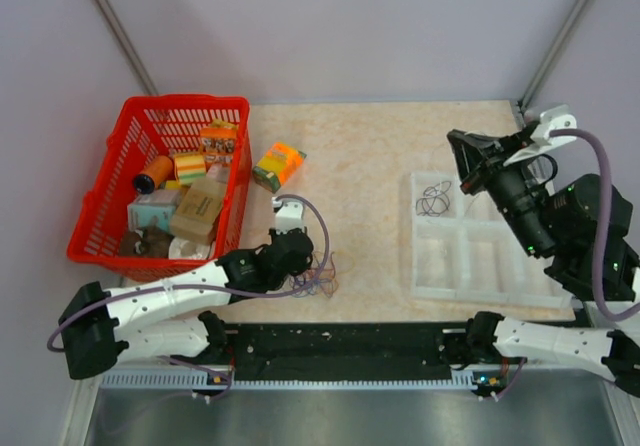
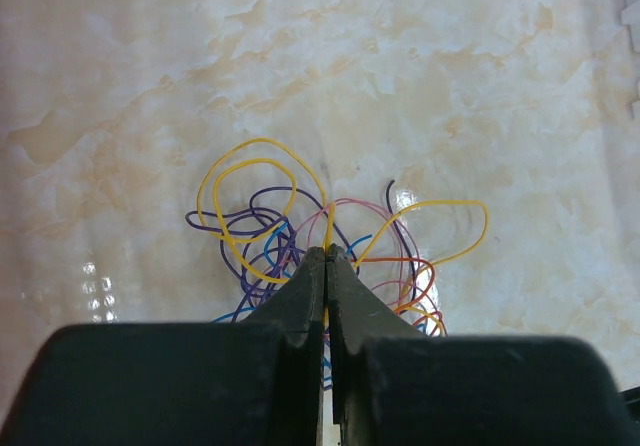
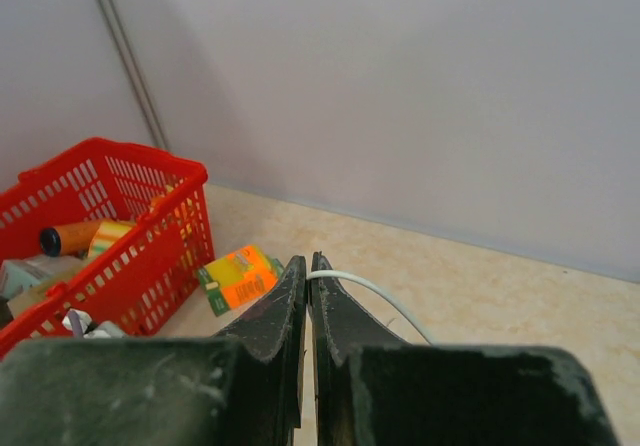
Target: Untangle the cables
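Two pairs of fingers are closed. The left fingers (image 2: 300, 301) pinch a yellow cable (image 2: 328, 228); the right fingers (image 3: 285, 311), raised over the clear tray (image 1: 490, 266) at the right, grip a white cable (image 3: 372, 291).

Recommended: draw the yellow strand out slowly, so neighbouring loops slip free rather than tighten.

The tangled cables (image 2: 330, 251) lie low centre on the bench (image 1: 370, 166), fanning out just ahead of the left tips. A black cable (image 1: 435, 199) lies in the tray's upper-left compartment.
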